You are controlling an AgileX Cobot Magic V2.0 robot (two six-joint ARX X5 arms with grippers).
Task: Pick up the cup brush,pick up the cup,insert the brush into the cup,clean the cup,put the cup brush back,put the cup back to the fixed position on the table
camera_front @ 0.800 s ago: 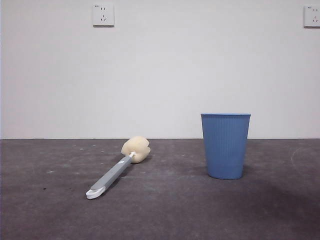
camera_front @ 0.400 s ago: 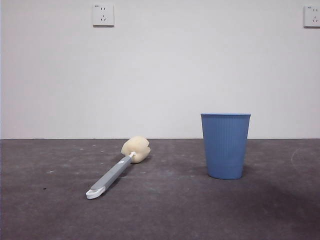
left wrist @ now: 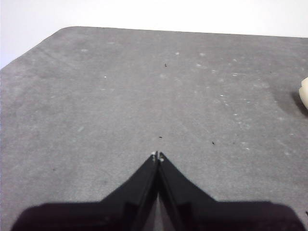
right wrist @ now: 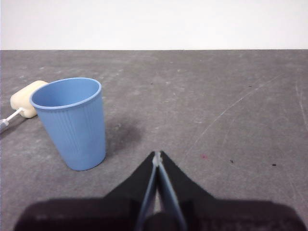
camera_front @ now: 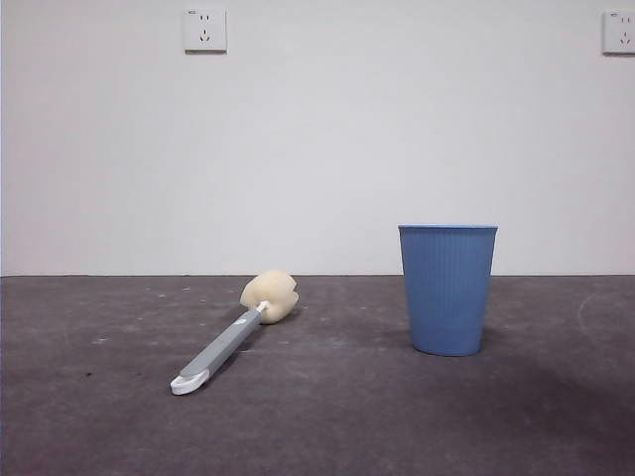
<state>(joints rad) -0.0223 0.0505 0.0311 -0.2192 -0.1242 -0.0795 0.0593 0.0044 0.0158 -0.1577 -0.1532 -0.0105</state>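
Nothing has moved since the earlier front frames: brush and cup sit exactly where they were, and no arm has entered the front view.

Brush (camera_front: 234,336) lies flat on the bench (camera_front: 327,426), left of centre in the front view. Its sponge head is at the upper right end, toward the back wall; the grey handle runs down and left to the white tip, nearest the camera. In the right wrist view the sponge head (right wrist: 26,98) and a short piece of the handle show at the left edge, partly behind the cup. In the left wrist view only a cream sliver of the sponge (left wrist: 304,91) shows at the right edge.

Cup (camera_front: 447,289) stands upright on the bench, right of centre in the front view, mouth up, well apart from the brush. In the right wrist view the cup (right wrist: 72,124) is in the left half of the frame, interior visible, nothing seen inside.

Left claw (left wrist: 158,156): jaws pressed together, tips meeting, holding nothing, over bare bench; brush well off to one side.

Right claw (right wrist: 157,155): jaws pressed together, holding nothing, over bare bench; cup near but apart from it.

Two wall sockets (camera_front: 204,30) at the top of the front view, upper left and upper right corner.
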